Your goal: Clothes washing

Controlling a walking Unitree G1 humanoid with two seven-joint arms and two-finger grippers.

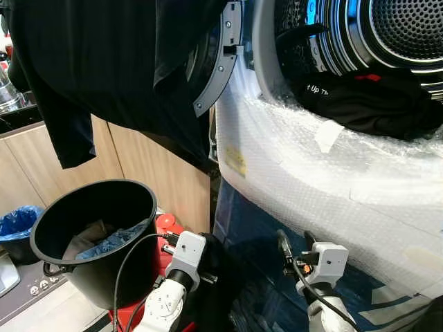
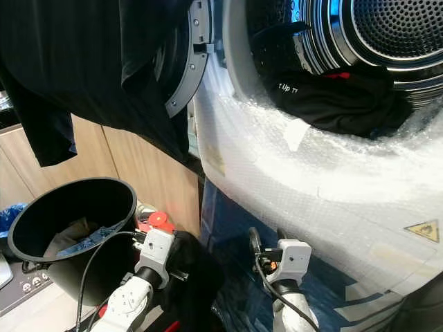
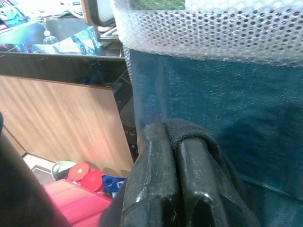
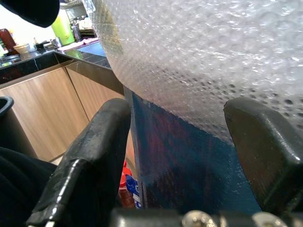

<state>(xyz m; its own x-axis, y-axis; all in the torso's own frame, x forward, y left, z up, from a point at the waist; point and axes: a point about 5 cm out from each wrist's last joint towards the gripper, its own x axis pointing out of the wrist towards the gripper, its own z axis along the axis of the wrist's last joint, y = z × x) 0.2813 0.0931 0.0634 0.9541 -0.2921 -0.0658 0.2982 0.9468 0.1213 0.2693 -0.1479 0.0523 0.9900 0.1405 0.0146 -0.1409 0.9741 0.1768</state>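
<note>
On your far left a round black plastic bucket (image 1: 93,235) stands on the floor by the wooden cabinet, with grey and blue cloth (image 1: 104,242) lying loose in its bottom. Above it a large black garment (image 1: 104,76) drapes over the open washer door (image 1: 214,69), its hem hanging well above the bucket.

Your left gripper (image 3: 177,179) sits low beside the bucket, its two black fingers pressed together on a fold of soft black fabric (image 3: 187,130). That cloth is limp and light; judging by the thin fold pinched, it could slip free, so a deeper bite into a bunched part would likely hold better.

Your right gripper (image 4: 180,156) hangs low in front of the machine with its fingers spread wide and nothing between them, facing the bubble wrap (image 1: 332,180) and blue film that still cover the washer front.

To the right, inside the perforated steel drum (image 1: 387,34), a black garment with white lettering (image 1: 367,100) lies heaped at the lip, part of it spilling toward the opening. It looks soft and floppy; take it at the thick bunched middle.
</note>
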